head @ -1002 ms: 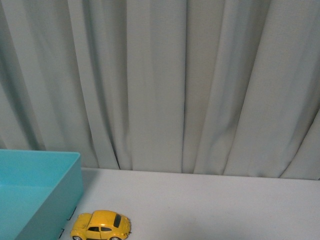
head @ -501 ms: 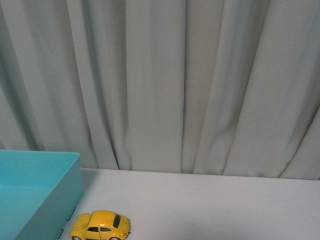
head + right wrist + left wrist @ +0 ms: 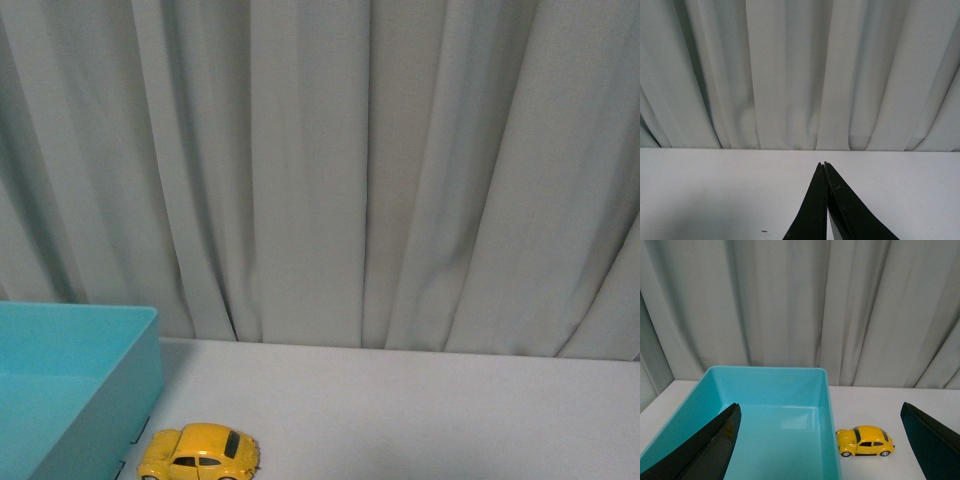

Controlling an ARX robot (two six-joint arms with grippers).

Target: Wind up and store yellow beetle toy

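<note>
**A:** Where is the yellow beetle toy (image 3: 865, 441)?

**B:** It stands on its wheels on the white table (image 3: 430, 410), just beside the outer wall of the blue bin (image 3: 827, 405), on the robot's right of it. It is not in the bin, and nothing touches it.

**A:** And the grippers?

**B:** The left gripper (image 3: 819, 409) is spread wide and holds nothing; it hangs above the bin and the toy. The right gripper (image 3: 824, 165) has its fingers pressed together with nothing between them, over bare table and well away from the toy.

**A:** So the step in hand is the first grasp?

**B:** I judge so, and the left arm looks better placed for it. I'd come down with one finger on each side of the body, low at the doors. The shell is glossy and rounded, so a hold high on the roof could slip. The finger on the bin side needs care, because the gap to the wall is narrow. To wind it, probably keep the wheels pressed on the table.

**A:** Any brand or writing?

**B:** None that I can read, on the toy, the bin or the grey curtain (image 3: 350, 170).
</note>
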